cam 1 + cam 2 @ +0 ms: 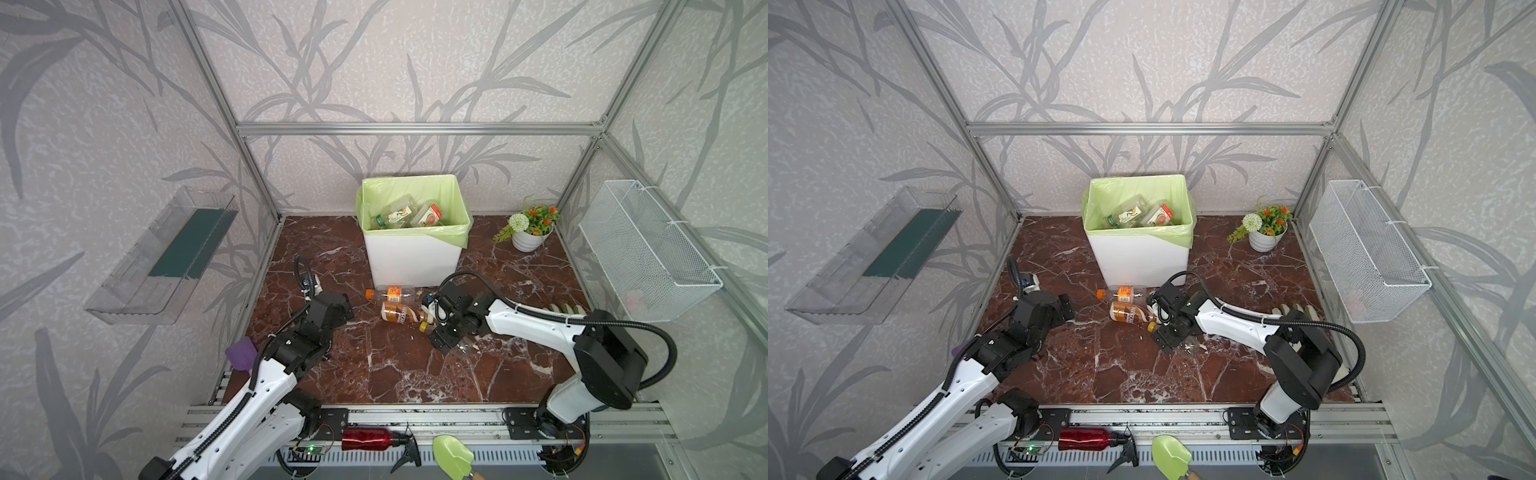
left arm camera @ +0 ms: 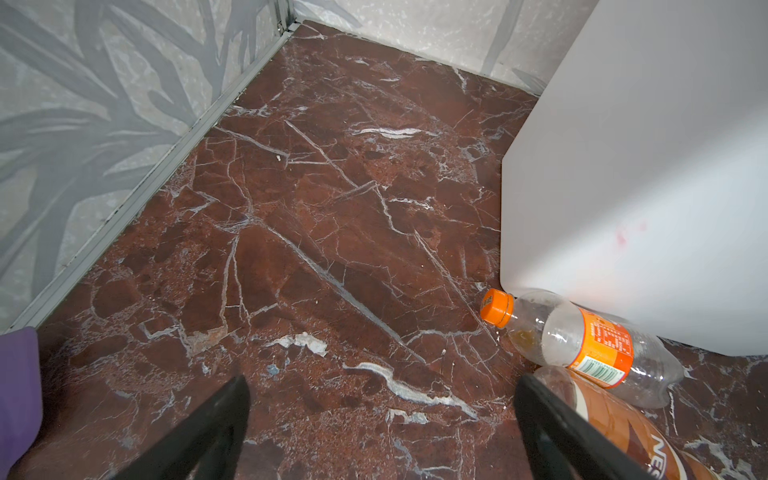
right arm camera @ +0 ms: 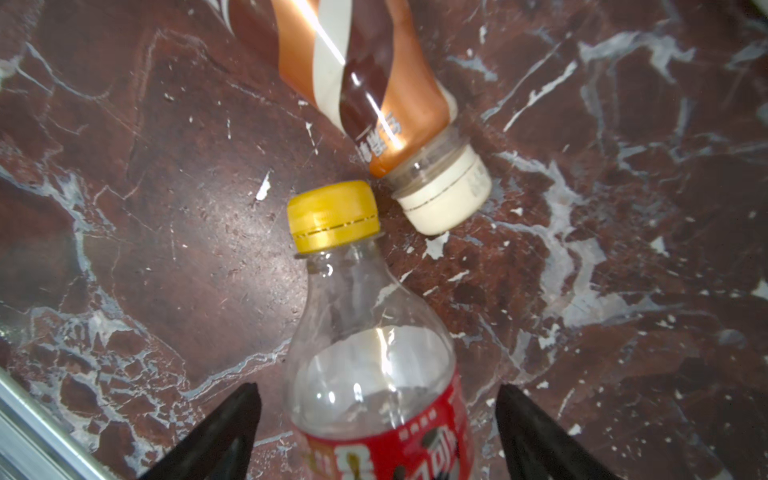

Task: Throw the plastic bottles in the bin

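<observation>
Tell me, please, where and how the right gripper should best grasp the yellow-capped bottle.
Probably across its red-labelled body, from above: the yellow-capped bottle lies flat on the floor with both sides free, and the right gripper straddles it there, jaws open. The neck tapers and crowds the brown bottle.

- White links [image 1: 536, 324] behind right claw [image 3: 376, 388], zip-tied.
- Black joints [image 1: 609, 361] farther back.
- Ribbed black cable [image 1: 671, 353] running back from claw.
- Tapered black fingers [image 3: 224, 432].
- Small holes along left link [image 1: 266, 411].
</observation>
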Motion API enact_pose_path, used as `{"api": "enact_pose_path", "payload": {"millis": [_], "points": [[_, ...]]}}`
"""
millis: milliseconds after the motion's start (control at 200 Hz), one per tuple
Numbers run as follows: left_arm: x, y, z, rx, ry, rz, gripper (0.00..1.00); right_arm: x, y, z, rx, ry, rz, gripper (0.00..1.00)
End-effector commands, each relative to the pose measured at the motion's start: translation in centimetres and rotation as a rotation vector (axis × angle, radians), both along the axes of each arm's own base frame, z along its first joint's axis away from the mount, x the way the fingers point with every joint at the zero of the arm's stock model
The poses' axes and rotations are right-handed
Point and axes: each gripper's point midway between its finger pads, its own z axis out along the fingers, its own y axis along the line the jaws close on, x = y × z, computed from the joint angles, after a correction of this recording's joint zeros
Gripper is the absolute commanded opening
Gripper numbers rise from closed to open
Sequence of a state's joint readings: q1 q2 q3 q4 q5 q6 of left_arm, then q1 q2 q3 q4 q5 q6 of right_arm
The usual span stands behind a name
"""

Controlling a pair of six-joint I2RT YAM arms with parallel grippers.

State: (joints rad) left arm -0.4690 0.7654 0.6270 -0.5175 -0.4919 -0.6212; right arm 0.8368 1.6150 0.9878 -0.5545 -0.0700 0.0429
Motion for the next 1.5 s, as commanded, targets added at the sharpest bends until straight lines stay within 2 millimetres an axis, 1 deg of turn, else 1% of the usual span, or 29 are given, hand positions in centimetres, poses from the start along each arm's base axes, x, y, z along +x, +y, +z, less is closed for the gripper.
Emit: {"api": "enact_pose_path", "payload": {"millis": [0, 125, 245, 340, 410, 500, 560, 620, 665, 750, 840, 955, 1000, 1050, 1130, 1165, 1215, 1240, 1275, 1300, 1330, 1360, 1390, 1395, 1425, 1460, 1475, 1489, 1494], "points": [[-0.7, 1.0, -0.4, 0.011, 0.011, 0.038, 0.99, -1.3, -0.3, -0.8, -0.080, 0.048, 0.041, 0.85], [-0.8, 1.4, -0.6, 0.008, 0.009, 0.049, 0.99, -2.1, -0.7, -1.7, -0.149, 0.074, 0.050, 0.81], [-0.8, 1.4, -0.8, 0.002, 0.014, 0.051, 0.99, -2.0, -1.0, -1.8, -0.171, 0.060, 0.032, 0.69], [-0.6, 1.3, -0.9, -0.003, 0.018, 0.048, 0.99, -1.7, -1.1, -1.5, -0.179, 0.051, 0.023, 0.63], [-0.6, 1.4, -0.8, 0.000, 0.019, 0.050, 0.99, -1.4, -1.2, -0.8, -0.188, 0.040, 0.006, 0.58], [-0.4, 1.4, -0.8, -0.001, 0.020, 0.048, 0.99, -0.7, -0.9, 2.1, -0.132, -0.029, -0.008, 0.54], [-0.3, 1.4, -0.8, 0.001, 0.020, 0.047, 0.99, 0.0, -0.6, 5.2, -0.058, -0.111, -0.021, 0.53], [-0.2, 1.4, -0.8, 0.001, 0.023, 0.045, 0.99, 1.0, -0.8, 8.9, 0.021, -0.209, -0.046, 0.52], [-0.1, 1.3, -1.0, 0.001, 0.027, 0.043, 0.99, 1.8, -1.2, 12.0, 0.087, -0.285, -0.080, 0.52], [0.1, 1.2, -1.1, -0.004, 0.030, 0.040, 0.99, 3.1, -2.5, 18.8, 0.248, -0.464, -0.145, 0.51], [0.2, 1.1, -1.1, -0.006, 0.030, 0.039, 0.99, 3.9, -5.2, 26.5, 0.388, -0.658, -0.194, 0.50], [0.4, 1.1, -1.1, -0.004, 0.023, 0.037, 0.99, 4.8, -9.2, 36.8, 0.472, -0.924, -0.254, 0.50], [0.5, 1.0, -1.1, -0.006, 0.023, 0.032, 0.99, 4.9, -10.4, 40.6, 0.498, -1.021, -0.266, 0.50], [0.5, 0.9, -1.1, -0.009, 0.024, 0.027, 0.99, 4.9, -11.1, 44.5, 0.534, -1.113, -0.265, 0.50], [0.6, 0.7, -1.1, -0.014, 0.026, 0.023, 0.99, 5.2, -11.0, 49.2, 0.583, -1.207, -0.240, 0.51], [0.6, 0.7, -1.2, -0.015, 0.026, 0.021, 0.99, 5.4, -10.5, 50.8, 0.603, -1.233, -0.213, 0.51], [0.6, 0.6, -1.2, -0.018, 0.027, 0.016, 0.99, 6.3, -9.3, 52.1, 0.629, -1.245, -0.188, 0.52], [0.6, 0.6, -1.1, -0.018, 0.026, 0.013, 0.99, 6.9, -8.7, 52.5, 0.642, -1.244, -0.177, 0.52], [0.6, 0.5, -1.1, -0.020, 0.025, 0.010, 0.99, 8.1, -7.5, 52.3, 0.658, -1.216, -0.165, 0.52], [0.6, 0.5, -1.2, -0.021, 0.027, 0.008, 0.99, 9.1, -6.7, 51.9, 0.673, -1.184, -0.160, 0.52], [0.6, 0.4, -1.3, -0.022, 0.029, 0.005, 0.99, 10.9, -5.0, 50.2, 0.678, -1.115, -0.148, 0.52], [0.6, 0.4, -1.3, -0.022, 0.027, -0.001, 0.99, 12.6, -3.2, 48.0, 0.683, -1.028, -0.136, 0.52], [0.6, 0.3, -1.4, -0.021, 0.029, -0.006, 0.99, 14.4, -1.1, 45.0, 0.680, -0.922, -0.120, 0.52], [0.6, 0.3, -1.4, -0.021, 0.029, -0.006, 0.99, 14.5, -0.9, 44.8, 0.685, -0.912, -0.116, 0.52], [0.6, 0.3, -1.4, -0.020, 0.030, -0.008, 0.99, 16.2, 1.5, 40.9, 0.673, -0.784, -0.094, 0.53], [0.6, 0.2, -1.4, -0.019, 0.032, -0.013, 0.99, 17.3, 3.8, 37.3, 0.660, -0.666, -0.060, 0.53], [0.6, 0.2, -1.4, -0.017, 0.033, -0.015, 0.99, 17.6, 4.4, 36.1, 0.643, -0.630, -0.049, 0.54], [0.7, 0.1, -1.4, -0.018, 0.032, -0.018, 0.99, 18.3, 5.1, 34.3, 0.611, -0.586, -0.047, 0.54], [0.7, 0.1, -1.3, -0.019, 0.032, -0.020, 0.99, 18.4, 5.2, 34.1, 0.606, -0.580, -0.047, 0.54]]}}
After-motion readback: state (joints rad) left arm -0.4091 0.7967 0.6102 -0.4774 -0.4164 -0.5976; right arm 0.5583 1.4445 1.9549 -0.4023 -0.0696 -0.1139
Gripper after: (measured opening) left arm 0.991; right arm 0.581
